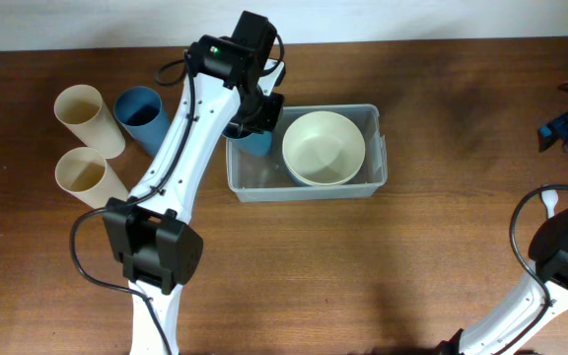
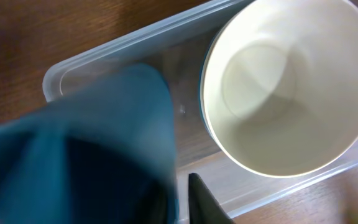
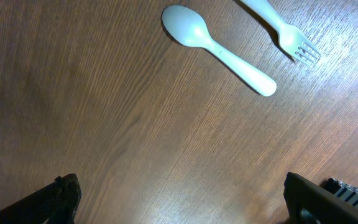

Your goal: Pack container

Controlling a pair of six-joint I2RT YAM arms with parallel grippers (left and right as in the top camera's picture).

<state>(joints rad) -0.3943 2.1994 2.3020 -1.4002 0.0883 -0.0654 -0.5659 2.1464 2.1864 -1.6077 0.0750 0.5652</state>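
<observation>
The clear plastic container (image 1: 373, 158) sits at the table's middle, with a cream bowl (image 1: 323, 148) in its right half. The left wrist view shows the container (image 2: 104, 53) and the bowl (image 2: 291, 87). My left gripper (image 1: 252, 126) is shut on the rim of a blue cup (image 1: 256, 144) and holds it over the container's left end; the cup (image 2: 86, 149) fills the left of its wrist view. My right gripper (image 3: 182, 199) is open and empty above bare wood near a white spoon (image 3: 219, 46) and white fork (image 3: 284, 31).
Two cream cups (image 1: 89, 118) (image 1: 87, 176) and a blue cup (image 1: 144, 116) stand upright at the left. The spoon (image 1: 552, 203) lies at the right edge near the right arm.
</observation>
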